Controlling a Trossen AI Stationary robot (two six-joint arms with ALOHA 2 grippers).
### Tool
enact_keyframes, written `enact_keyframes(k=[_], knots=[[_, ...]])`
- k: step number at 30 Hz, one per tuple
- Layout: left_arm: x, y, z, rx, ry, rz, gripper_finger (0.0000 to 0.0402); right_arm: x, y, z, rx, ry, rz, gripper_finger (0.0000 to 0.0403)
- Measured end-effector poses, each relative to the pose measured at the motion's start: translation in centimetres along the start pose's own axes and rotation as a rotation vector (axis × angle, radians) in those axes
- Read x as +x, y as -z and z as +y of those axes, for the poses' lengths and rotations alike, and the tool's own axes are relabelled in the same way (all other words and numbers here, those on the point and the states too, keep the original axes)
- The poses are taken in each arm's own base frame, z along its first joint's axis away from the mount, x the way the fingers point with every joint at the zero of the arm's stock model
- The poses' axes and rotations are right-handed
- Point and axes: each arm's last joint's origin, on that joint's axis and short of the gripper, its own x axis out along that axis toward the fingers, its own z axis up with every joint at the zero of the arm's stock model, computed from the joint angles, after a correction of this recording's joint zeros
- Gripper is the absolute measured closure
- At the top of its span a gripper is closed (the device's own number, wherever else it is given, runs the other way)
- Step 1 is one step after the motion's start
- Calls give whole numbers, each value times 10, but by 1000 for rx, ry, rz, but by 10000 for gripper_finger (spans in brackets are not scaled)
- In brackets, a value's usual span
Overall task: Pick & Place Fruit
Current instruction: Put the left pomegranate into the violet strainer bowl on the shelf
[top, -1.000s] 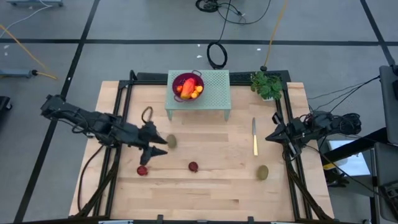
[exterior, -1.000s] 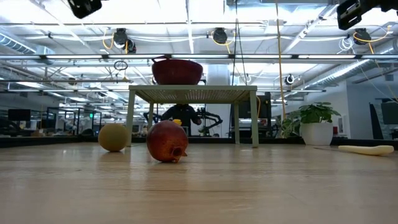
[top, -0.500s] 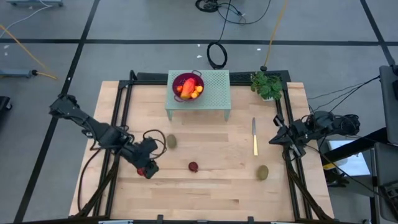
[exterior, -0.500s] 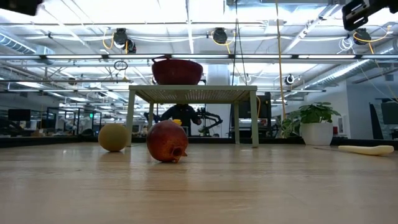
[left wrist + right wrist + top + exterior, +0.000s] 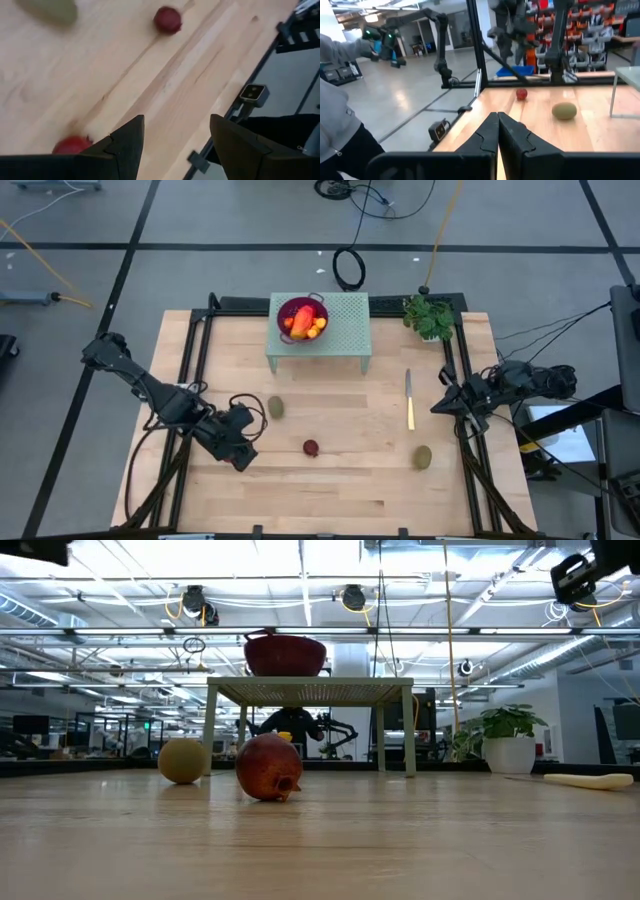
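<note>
A: Where does the left gripper (image 5: 238,456) stand?

B: Fingers apart, empty, over a dark red ball (image 5: 70,145) at the table's left; another ball (image 5: 311,447) lies mid-table.

A: The risk?

B: The round ball could roll off under an off-centre pinch. The right gripper (image 5: 498,131) waits closed.

The floor (image 5: 200,240) around the wooden table (image 5: 330,490) was grey, crossed by dark lines, with a coiled black cable (image 5: 349,268) and a yellow cord (image 5: 40,245) lying on it. Beyond the table, an open hall ran under a white ceiling (image 5: 300,560) with bright light strips, pipes (image 5: 300,632) and hanging cable reels (image 5: 195,602). A person in a grey sleeve (image 5: 337,120) stood at the edge, with shelving (image 5: 585,35) farther back.
</note>
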Motion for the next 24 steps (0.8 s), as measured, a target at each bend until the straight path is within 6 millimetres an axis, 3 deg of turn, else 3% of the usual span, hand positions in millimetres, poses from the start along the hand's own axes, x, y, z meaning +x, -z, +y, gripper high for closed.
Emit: enact_keyframes(k=[6,9,16,24], knots=[[1,-1,-3,-39,21,-6,174,2,5,-1,7,4,16,403],[12,3,1,-104,-35,11,174,2,5,-1,5,3,15,403],[47,20,16,-165,-210,233,173,2,5,-1,5,4,17,403],[62,29,27,-131,-349,390,173,2,5,-1,5,4,17,403]])
